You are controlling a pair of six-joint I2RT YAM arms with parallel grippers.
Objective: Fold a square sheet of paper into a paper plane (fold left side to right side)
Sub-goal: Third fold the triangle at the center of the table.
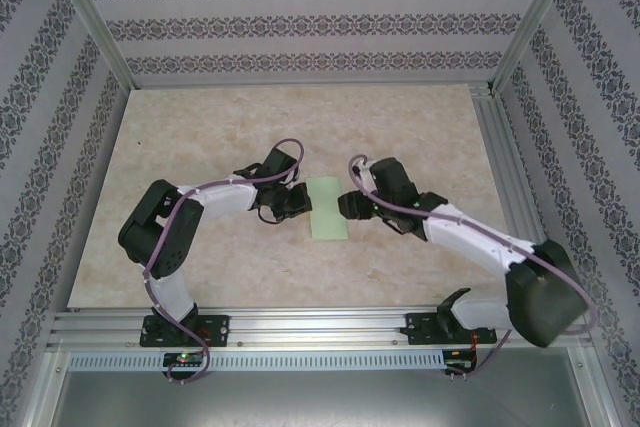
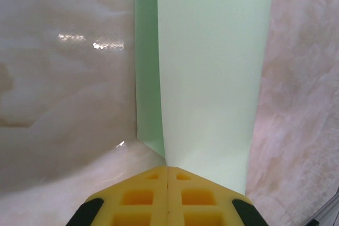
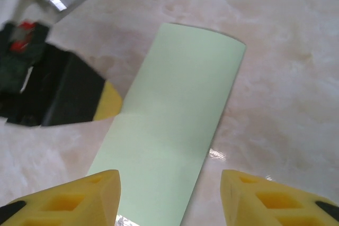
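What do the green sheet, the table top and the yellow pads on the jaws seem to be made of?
Sheet: thin matte paper, judging by its sharp edges and slightly curled far end. Table top: glossy marble-look surface, perhaps laminate; beige veining, light glints. Pads: probably moulded plastic or rubber, matte, with square recesses.

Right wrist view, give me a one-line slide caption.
Open right end effector frames the near end of the green paper on a marble table; left end effector at its edge.

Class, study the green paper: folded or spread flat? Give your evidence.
Folded. The sheet shows two offset layers in the left wrist view; from above it is a narrow rectangle.
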